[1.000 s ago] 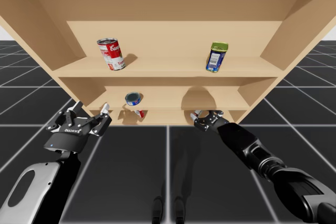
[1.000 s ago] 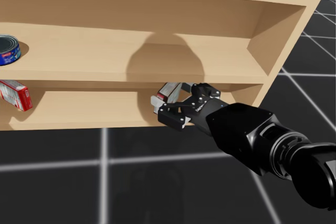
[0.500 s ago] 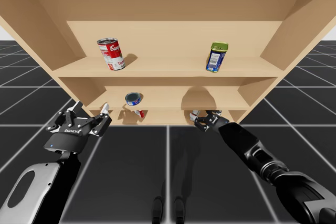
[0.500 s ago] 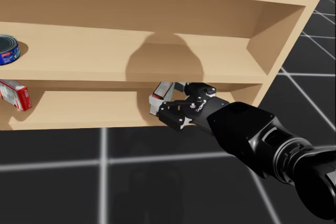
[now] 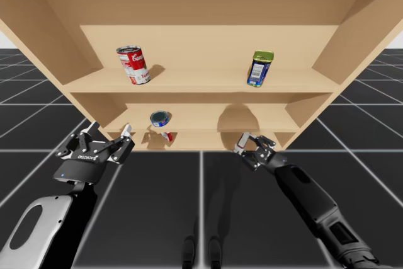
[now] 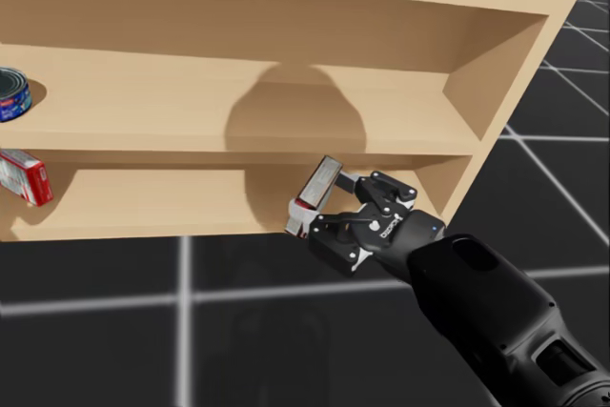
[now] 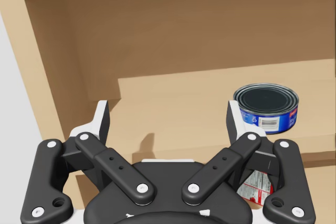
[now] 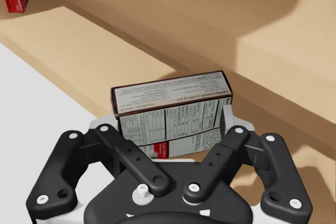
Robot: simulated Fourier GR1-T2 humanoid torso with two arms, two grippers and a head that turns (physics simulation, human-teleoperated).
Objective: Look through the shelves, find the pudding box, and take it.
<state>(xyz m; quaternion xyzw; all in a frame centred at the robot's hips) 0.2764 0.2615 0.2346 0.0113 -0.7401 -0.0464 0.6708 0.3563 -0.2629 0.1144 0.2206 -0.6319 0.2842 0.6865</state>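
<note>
The pudding box (image 8: 170, 114), white with a dark top edge and small print, is clamped between the fingers of my right gripper (image 8: 170, 129), one finger on each side. In the head view the box (image 6: 315, 195) sits tilted in that gripper (image 6: 329, 221), just in front of the bottom shelf's front edge. From above, my right gripper (image 5: 252, 149) holds the box (image 5: 240, 143) clear of the shelf opening. My left gripper (image 5: 108, 131) hovers open at the lower left of the shelf unit, nothing between its fingers (image 7: 100, 119).
The wooden shelf unit (image 5: 201, 83) carries a red-and-white can (image 5: 133, 64) and a blue can with a yellow-green lid (image 5: 259, 68) on top. A flat blue tin (image 5: 160, 118) lies on the middle shelf, a small red box (image 5: 167, 135) below it.
My right gripper has drawn back out of the bottom shelf towards me, carrying the pudding box. My head has turned slightly. The left arm has stayed still.
</note>
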